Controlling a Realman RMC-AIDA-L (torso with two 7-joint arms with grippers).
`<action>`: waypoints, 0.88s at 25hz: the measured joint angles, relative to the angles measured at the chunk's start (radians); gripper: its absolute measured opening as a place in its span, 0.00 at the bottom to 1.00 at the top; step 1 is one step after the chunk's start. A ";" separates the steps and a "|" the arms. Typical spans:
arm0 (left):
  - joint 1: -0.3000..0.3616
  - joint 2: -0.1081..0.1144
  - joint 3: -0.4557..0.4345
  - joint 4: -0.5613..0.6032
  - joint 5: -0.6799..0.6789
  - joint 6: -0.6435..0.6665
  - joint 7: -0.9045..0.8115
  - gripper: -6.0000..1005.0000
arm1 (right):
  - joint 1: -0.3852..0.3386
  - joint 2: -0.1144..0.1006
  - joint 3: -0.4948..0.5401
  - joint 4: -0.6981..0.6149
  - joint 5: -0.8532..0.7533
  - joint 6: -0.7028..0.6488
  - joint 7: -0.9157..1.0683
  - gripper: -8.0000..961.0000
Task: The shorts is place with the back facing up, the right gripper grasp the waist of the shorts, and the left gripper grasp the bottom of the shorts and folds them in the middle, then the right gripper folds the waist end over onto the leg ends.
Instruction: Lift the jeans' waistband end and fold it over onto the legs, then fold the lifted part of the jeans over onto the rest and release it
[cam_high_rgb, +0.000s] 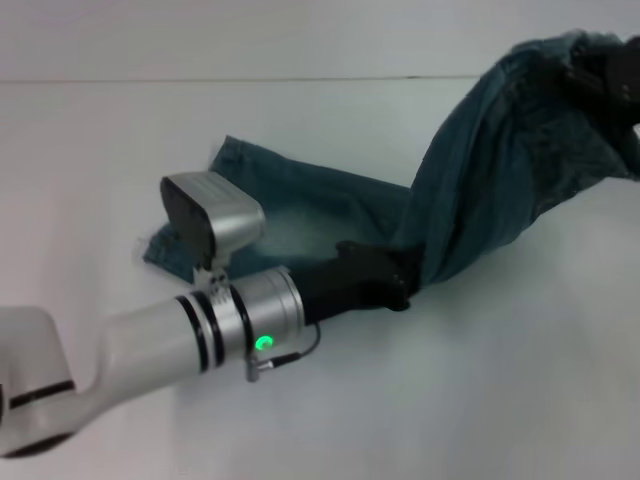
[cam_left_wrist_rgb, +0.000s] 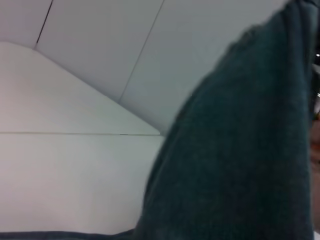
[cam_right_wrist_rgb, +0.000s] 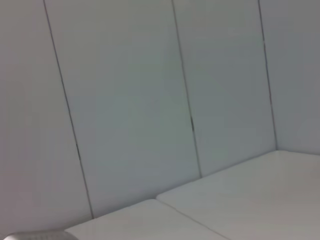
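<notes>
Holding the shorts (cam_high_rgb: 500, 170) up by one end at the table's far right corner, right gripper (cam_high_rgb: 608, 72) apparently clamped on denim. Running diagonally down toward table (cam_high_rgb: 480, 400) centre, the other end flat beside the left gripper (cam_high_rgb: 385, 280), nearer, grip impossible to tell.

Dark blue denim of the shorts (cam_left_wrist_rgb: 240, 150) fills one side, hanging in folds close to camera; white table (cam_left_wrist_rgb: 70, 175) and panelled wall (cam_left_wrist_rgb: 125, 45) behind.
</notes>
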 joint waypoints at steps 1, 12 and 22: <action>-0.004 0.000 -0.019 -0.022 0.002 -0.003 0.023 0.05 | 0.016 -0.008 -0.008 0.021 0.000 0.006 -0.012 0.06; 0.011 0.000 -0.244 -0.193 0.004 -0.099 0.311 0.05 | 0.121 -0.047 -0.202 0.099 -0.001 0.105 -0.024 0.06; 0.184 0.004 -0.340 -0.082 0.004 -0.026 0.350 0.05 | 0.142 -0.061 -0.254 0.100 -0.023 0.114 0.018 0.06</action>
